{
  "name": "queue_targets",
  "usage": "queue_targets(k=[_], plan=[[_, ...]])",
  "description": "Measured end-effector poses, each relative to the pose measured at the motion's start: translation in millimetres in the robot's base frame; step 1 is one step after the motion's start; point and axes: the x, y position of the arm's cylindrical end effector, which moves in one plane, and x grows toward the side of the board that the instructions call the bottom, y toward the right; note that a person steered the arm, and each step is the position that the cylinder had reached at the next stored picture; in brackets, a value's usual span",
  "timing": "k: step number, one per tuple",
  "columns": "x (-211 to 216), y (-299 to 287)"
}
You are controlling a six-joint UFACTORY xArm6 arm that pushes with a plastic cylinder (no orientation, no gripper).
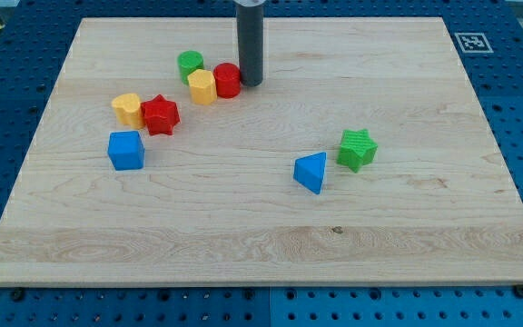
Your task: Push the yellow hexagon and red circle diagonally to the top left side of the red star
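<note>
The yellow hexagon (202, 86) and the red circle (227, 80) stand side by side, touching, in the upper middle-left of the wooden board (407, 227). My tip (250, 83) stands right against the red circle's right side. The red star (161, 114) lies down and to the left of the pair. A second yellow block (128, 108) touches the star's left side.
A green circle (190, 64) sits just above and left of the yellow hexagon. A blue cube (126, 150) lies below the red star. A blue triangle (311, 172) and a green star (358, 149) lie right of centre.
</note>
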Motion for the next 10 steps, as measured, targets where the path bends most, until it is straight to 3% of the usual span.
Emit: queue_targets(k=[3,7,10], plan=[[23,-43],[23,-102],[23,-105]])
